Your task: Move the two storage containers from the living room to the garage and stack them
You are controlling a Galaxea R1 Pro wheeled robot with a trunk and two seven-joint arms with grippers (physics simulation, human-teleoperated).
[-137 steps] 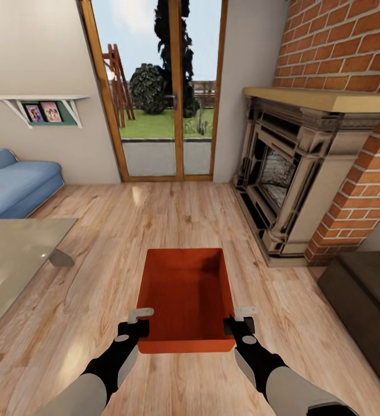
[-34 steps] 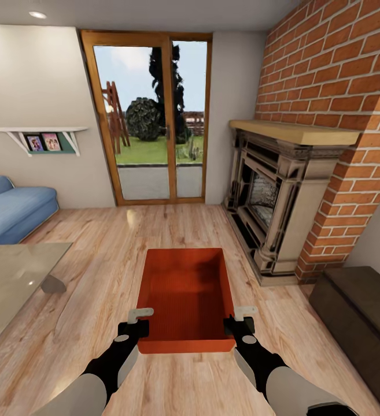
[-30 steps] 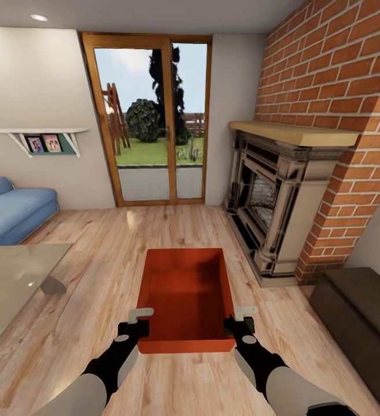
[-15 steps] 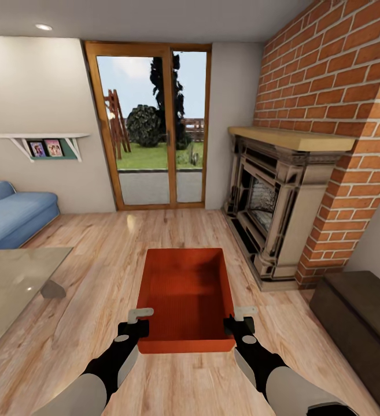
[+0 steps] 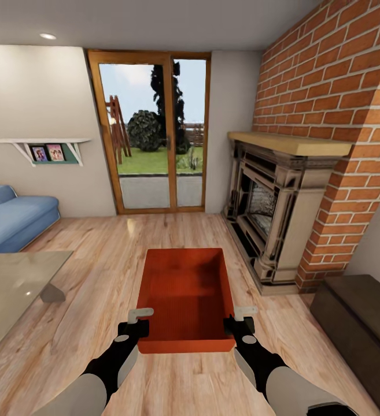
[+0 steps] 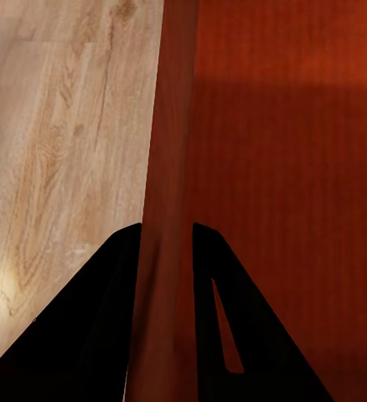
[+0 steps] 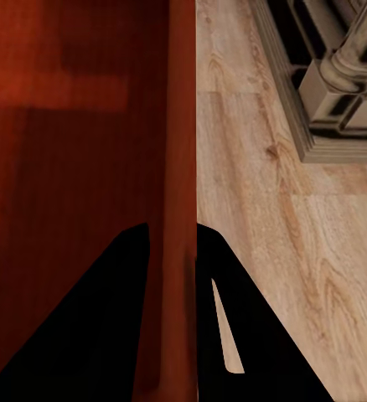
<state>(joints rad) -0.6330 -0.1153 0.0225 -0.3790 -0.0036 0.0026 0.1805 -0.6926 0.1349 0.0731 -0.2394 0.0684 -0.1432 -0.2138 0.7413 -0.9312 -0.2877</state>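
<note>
One orange-red storage container (image 5: 187,292), lidless and empty, hangs level above the living room's wood-plank floor (image 5: 114,254), held between both arms. My left gripper (image 5: 138,325) is shut on its left wall near the front corner. My right gripper (image 5: 239,321) is shut on the right wall. In the left wrist view the thin wall (image 6: 172,151) runs between the dark fingers of the left gripper (image 6: 167,251). The right wrist view shows the same: the wall (image 7: 180,126) is pinched in the right gripper (image 7: 173,251). The garage is out of view.
A brick fireplace (image 5: 273,202) stands close on the right, with a dark low bench (image 5: 357,318) nearer me. A glass table (image 5: 10,283) is at the left, a blue sofa (image 5: 13,216) behind it. Wood-framed glass doors (image 5: 155,133) lie straight ahead across open plank floor.
The whole view has shifted: doors, fireplace and sofa sit farther off and more ceiling shows, so the camera has moved. The container and both grippers keep their place in the picture.
</note>
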